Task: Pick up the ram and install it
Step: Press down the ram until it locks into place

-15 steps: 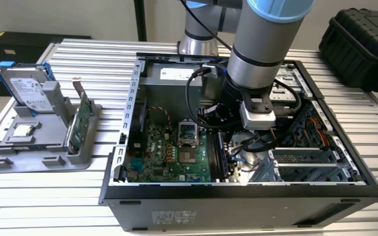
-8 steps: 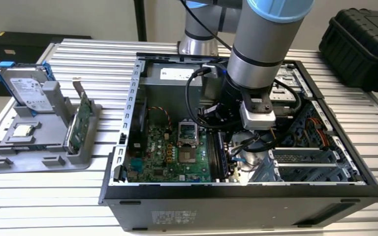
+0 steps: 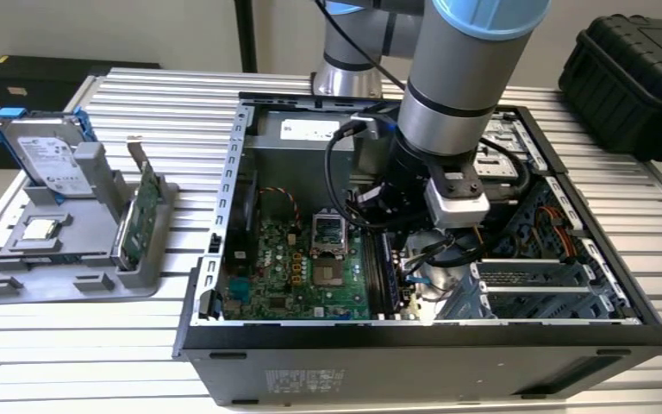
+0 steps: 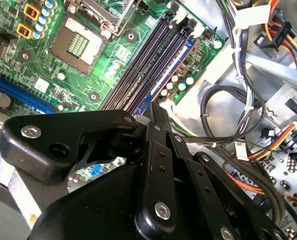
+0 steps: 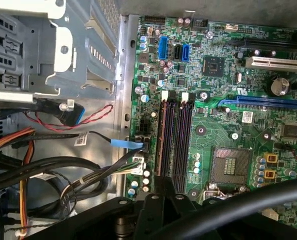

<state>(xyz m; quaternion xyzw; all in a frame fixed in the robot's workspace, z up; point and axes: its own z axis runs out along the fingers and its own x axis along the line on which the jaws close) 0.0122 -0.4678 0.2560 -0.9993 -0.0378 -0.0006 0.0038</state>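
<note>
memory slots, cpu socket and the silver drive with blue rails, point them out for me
memory slots (image 5: pixel 174 142): first wrist view, on the dark slot bodies midway along.
cpu socket (image 5: pixel 231 165): first wrist view, on its pin field.
silver drive (image 3: pixel 53 155): exterior view, on its labelled face.

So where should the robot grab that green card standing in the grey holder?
Probably by its bare top edge, coming straight down from above. The green card stands on its edge in the grey holder, whose walls cover its lower part, so pinching across its two flat faces looks easiest.
</note>
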